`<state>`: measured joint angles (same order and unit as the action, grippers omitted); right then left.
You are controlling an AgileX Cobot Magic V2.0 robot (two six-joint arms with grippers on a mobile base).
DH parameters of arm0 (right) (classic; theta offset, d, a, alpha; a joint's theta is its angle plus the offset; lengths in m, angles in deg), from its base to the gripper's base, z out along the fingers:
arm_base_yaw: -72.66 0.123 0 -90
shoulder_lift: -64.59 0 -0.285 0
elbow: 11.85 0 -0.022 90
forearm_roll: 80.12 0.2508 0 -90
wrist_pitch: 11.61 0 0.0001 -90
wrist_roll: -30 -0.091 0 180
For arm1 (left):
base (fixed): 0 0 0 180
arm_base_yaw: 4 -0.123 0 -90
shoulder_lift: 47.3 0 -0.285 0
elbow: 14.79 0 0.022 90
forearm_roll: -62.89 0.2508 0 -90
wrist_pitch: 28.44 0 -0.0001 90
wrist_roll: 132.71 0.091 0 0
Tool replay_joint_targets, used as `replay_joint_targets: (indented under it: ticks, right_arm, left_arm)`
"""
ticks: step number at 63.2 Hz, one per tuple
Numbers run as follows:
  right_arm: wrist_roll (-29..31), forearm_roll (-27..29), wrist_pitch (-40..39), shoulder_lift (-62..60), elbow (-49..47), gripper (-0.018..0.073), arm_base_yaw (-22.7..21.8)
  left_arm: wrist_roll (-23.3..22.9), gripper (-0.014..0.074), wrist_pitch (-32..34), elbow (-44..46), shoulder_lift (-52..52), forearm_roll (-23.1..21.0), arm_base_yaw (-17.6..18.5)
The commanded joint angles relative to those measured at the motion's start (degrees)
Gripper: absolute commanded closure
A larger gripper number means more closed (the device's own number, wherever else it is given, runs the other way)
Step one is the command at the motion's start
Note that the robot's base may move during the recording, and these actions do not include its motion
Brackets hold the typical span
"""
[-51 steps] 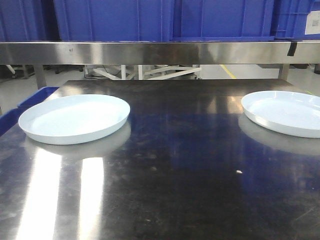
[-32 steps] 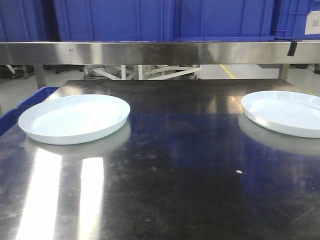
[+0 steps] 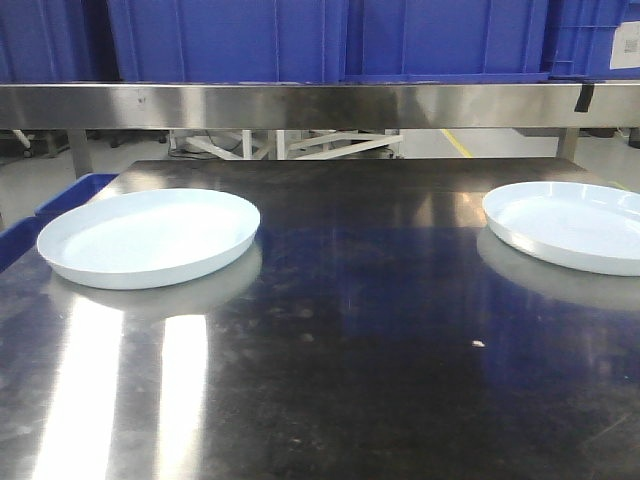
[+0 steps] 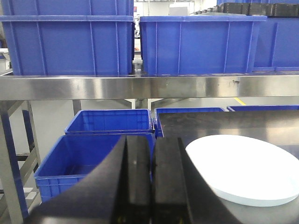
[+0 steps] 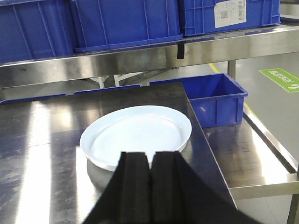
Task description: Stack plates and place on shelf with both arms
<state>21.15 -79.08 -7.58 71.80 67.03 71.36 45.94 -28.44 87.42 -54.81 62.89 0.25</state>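
Two white round plates lie apart on the dark steel table (image 3: 360, 300). The left plate (image 3: 150, 236) sits near the table's left edge; the right plate (image 3: 570, 224) is partly cut off at the right. Neither arm shows in the front view. In the left wrist view my left gripper (image 4: 152, 154) is shut and empty, held left of and short of the left plate (image 4: 245, 168). In the right wrist view my right gripper (image 5: 150, 161) is shut and empty, just short of the near rim of the right plate (image 5: 138, 133).
A steel shelf (image 3: 320, 104) runs across the back above the table, carrying blue crates (image 3: 330, 40). More blue bins (image 4: 93, 154) stand on the floor left of the table. Another blue bin (image 5: 217, 98) sits on a lower steel surface right of it.
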Motion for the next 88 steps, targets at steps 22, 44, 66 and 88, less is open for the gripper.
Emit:
replay_joint_targets:
  ticks: [22, 44, 66, 88]
  right_arm:
    - [0.18, -0.48, -5.14, -1.23, -0.95, 0.0503, -0.46]
    - [0.18, -0.48, -5.14, -1.23, -0.95, 0.0503, -0.46]
    - [0.18, -0.48, -5.14, -1.23, -0.95, 0.0503, -0.46]
    - [0.18, -0.48, -5.14, -1.23, -0.95, 0.0503, -0.46]
  left_arm:
    - [-0.34, 0.0506, 3.38, 1.55, 0.43, -3.37, -0.08]
    - [-0.34, 0.0506, -18.63, 34.98, -25.03, -4.19, 0.16]
    - [-0.11, 0.0506, -27.69, 52.07, -47.52, -4.24, 0.16]
    - [1.35, 0.0506, -25.64, 52.41, -48.31, -3.85, 0.16]
